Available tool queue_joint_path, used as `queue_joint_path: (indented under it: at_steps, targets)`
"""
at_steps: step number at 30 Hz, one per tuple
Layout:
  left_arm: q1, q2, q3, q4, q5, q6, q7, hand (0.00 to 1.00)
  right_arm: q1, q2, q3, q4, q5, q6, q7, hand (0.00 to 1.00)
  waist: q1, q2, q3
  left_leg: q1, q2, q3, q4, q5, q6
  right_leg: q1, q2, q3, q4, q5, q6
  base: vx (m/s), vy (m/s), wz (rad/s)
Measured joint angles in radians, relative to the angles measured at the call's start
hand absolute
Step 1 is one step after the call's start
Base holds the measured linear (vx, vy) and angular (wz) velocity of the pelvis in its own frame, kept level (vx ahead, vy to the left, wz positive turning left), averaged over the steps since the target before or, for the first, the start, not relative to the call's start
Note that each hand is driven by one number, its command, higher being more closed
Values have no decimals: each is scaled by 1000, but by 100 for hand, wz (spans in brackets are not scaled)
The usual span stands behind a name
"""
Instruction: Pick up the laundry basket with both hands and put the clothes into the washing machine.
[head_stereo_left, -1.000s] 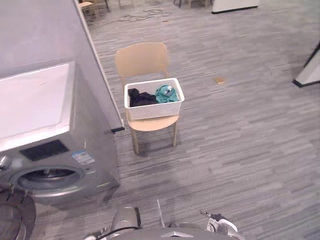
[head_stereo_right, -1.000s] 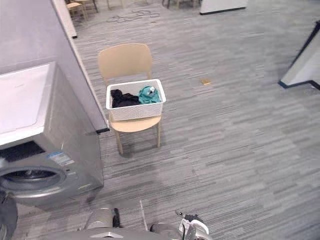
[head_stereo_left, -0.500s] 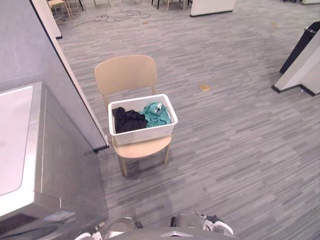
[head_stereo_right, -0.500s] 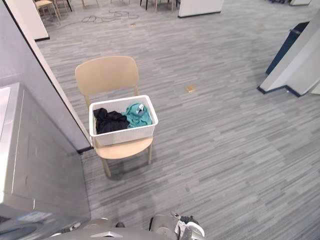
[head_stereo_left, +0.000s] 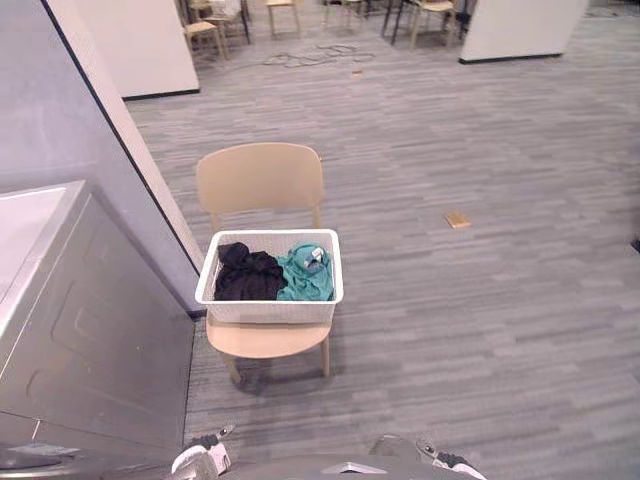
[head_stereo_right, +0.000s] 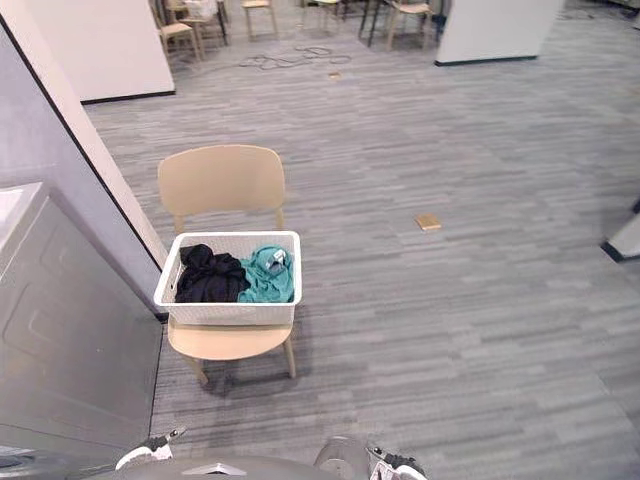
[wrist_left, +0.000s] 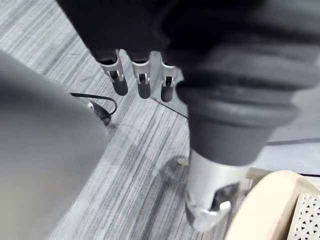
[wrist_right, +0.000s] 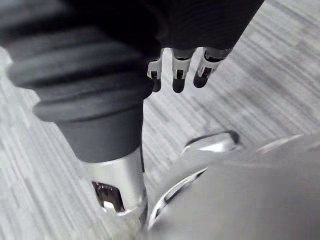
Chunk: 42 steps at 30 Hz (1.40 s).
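Left hand (wrist_left: 142, 79): fingers relaxed and apart, holding nothing, hanging above the grey floor (wrist_left: 135, 165).
Washing machine (head_stereo_left: 90, 330): grey, at the far left, its side panel turned towards the chair, near it but apart.
Chair (head_stereo_left: 262, 180): light wood, standing just beside a grey partition wall (head_stereo_left: 60, 120).
Laundry basket (head_stereo_left: 268, 312): white, upright on the chair seat, with neither hand on it.
Clothes: a black garment (head_stereo_left: 245, 278) in the basket's left half, a teal garment (head_stereo_left: 305, 276) touching it on the right.
Tan block (head_stereo_left: 457, 219): small, flat on the floor, well apart from the chair.
Right hand (wrist_right: 177, 75): fingers loose and empty, hanging above the floor.
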Motion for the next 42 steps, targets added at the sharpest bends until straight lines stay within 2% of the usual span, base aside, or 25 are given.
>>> queue_joint_path:
  at_steps: [2, 3, 4, 5, 6, 7, 8, 10, 11, 12, 13, 15, 17, 20, 24, 25, 29, 30, 34, 35, 36, 37, 42]
  targets:
    - [1, 1, 4, -23, -14, -9, 2, 0, -13, 6, 53, -38, 17, -2, -9, 0, 3, -5, 4, -110, 27, -26, 190, 36, 18, 57, 20, -66, -33, -6, -15, 109, -274, 74]
    - [8, 1, 2, -45, -24, -12, 3, 0, -13, 13, 93, -124, 39, -2, -26, 0, 7, -15, 13, -176, 40, -14, 287, 92, 13, 92, 24, -95, -50, -9, -22, 104, -228, 63]
    - [8, 8, -6, -45, -34, -14, 5, 0, -18, 21, 128, -215, 54, -11, -39, 0, 7, -23, 16, -205, 50, 35, 329, 151, 23, 123, 20, -114, -76, -6, -27, 106, -205, 48]
    - [8, 18, -16, -44, -36, -14, 6, 0, -22, 24, 135, -256, 64, -16, -43, 0, 8, -25, 16, -209, 55, 67, 332, 171, 33, 137, 13, -122, -92, -3, -29, 112, -133, 43]
    - [8, 26, -41, -42, -36, -14, 15, 0, -37, 26, 148, -331, 74, -31, -58, 0, 5, -28, 16, -216, 60, 145, 322, 148, 61, 151, -5, -142, -122, 9, -29, 91, -57, 43]
    - [9, 30, -58, -41, -36, -14, 24, 0, -51, 13, 151, -390, 77, -37, -76, 0, 3, -28, 16, -217, 50, 221, 263, 98, 80, 158, -19, -158, -154, 20, -26, 89, 1, 44]
    - [9, 31, -66, -40, -35, -13, 25, 0, -58, 3, 151, -415, 78, -43, -80, 0, 1, -28, 16, -215, 38, 250, 209, 84, 83, 159, -23, -165, -168, 26, -27, 74, 78, 34]
    - [10, 33, -71, -27, -34, -11, 29, 0, -83, -33, 152, -522, 75, -48, -98, 0, 0, -15, 17, -170, -10, 282, -26, 105, 55, 142, -13, -166, -181, 51, 2, 81, 152, 8]
    - [8, 41, -76, -23, -32, -10, 28, 0, -87, -33, 158, -548, 73, -48, -103, 0, -1, -12, 17, -152, -19, 274, -59, 97, 38, 142, -7, -161, -186, 55, 7, 84, 122, -7]
    - [6, 53, -88, -26, -21, -11, 23, 0, -95, -35, 170, -582, 62, -52, -106, 0, -1, -24, 24, -140, -33, 276, -86, 96, 23, 144, -10, -148, -204, 69, 15, 75, 160, -9]
    - [3, 83, -119, -25, 5, -11, 21, 0, -113, -36, 200, -624, 25, -63, -106, 0, -4, -49, 32, -139, -56, 282, -106, 97, 21, 149, -14, -115, -259, 101, 15, 57, 172, -9]
    - [4, 110, -153, -20, 41, -7, 19, 0, -125, -39, 227, -669, -6, -70, -104, 0, -4, -58, 34, -133, -79, 284, -120, 97, 21, 169, -25, -110, -306, 126, 24, 44, 158, 1]
    - [19, 125, -191, -12, 99, -6, 12, 0, -147, -92, 293, -719, -62, -89, -72, 0, 0, -58, 35, -100, -110, 285, -148, 100, 25, 207, -44, -103, -348, 140, 31, 40, 113, 9]
    - [51, 129, -232, -11, 121, -8, -2, 0, -224, -169, 376, -713, -125, -99, -45, 0, 16, -35, 41, -91, -119, 300, -183, 114, 28, 200, -47, -91, -361, 152, 49, -7, 31, -8]
    - [66, 131, -270, -12, 123, -11, -4, 0, -323, -265, 507, -649, -212, -99, -13, 0, 22, -25, 48, -93, -118, 302, -244, 155, 23, 170, -37, -91, -360, 159, 50, -14, -21, -3]
    - [64, 138, -283, -22, 123, -14, -4, 0, -381, -296, 556, -584, -233, -99, 4, 0, 27, -35, 64, -99, -118, 301, -243, 156, 24, 166, -37, -92, -360, 162, 49, -35, -10, 3]
    - [43, 154, -300, -42, 122, -23, 0, 0, -518, -349, 679, -500, -246, -98, 26, 0, 35, -49, 103, -177, -116, 277, -200, 157, 25, 119, -38, -96, -360, 182, 43, -69, 10, 10]
    - [28, 163, -309, -43, 122, -23, 1, 0, -575, -366, 714, -463, -247, -98, 45, 0, 48, -52, 126, -200, -115, 270, -185, 157, 26, 106, -39, -101, -360, 188, 41, -101, 8, 18]
    - [7, 170, -318, -42, 119, -25, 5, 0, -733, -415, 853, -378, -248, -100, 88, 0, 80, -49, 198, -261, -111, 237, -127, 149, 38, 88, -40, -118, -350, 194, 40, -106, 11, 19]
    - [8, 172, -320, -42, 119, -24, 7, 0, -764, -426, 886, -365, -248, -108, 94, 0, 85, -48, 200, -298, -111, 222, -113, 149, 39, 63, -40, -128, -342, 195, 39, -122, 15, 22]
    - [8, 173, -321, -42, 118, -23, 8, 0, -783, -430, 901, -351, -249, -112, 99, 0, 84, -48, 207, -311, -111, 218, -105, 149, 39, 60, -41, -135, -340, 197, 38, -98, 17, 21]
    - [7, 176, -329, -42, 118, -24, 17, 0, -815, -433, 920, -342, -258, -112, 117, 0, 94, -50, 240, -314, -110, 213, -95, 148, 40, 61, -41, -136, -335, 197, 37, -51, 12, 13]
    - [2, 176, -347, -42, 103, -22, 27, 0, -895, -473, 1012, -285, -328, -128, 138, 0, 110, -53, 287, -358, -110, 193, -69, 150, 44, 29, -44, -142, -313, 197, 37, -60, 10, 7]
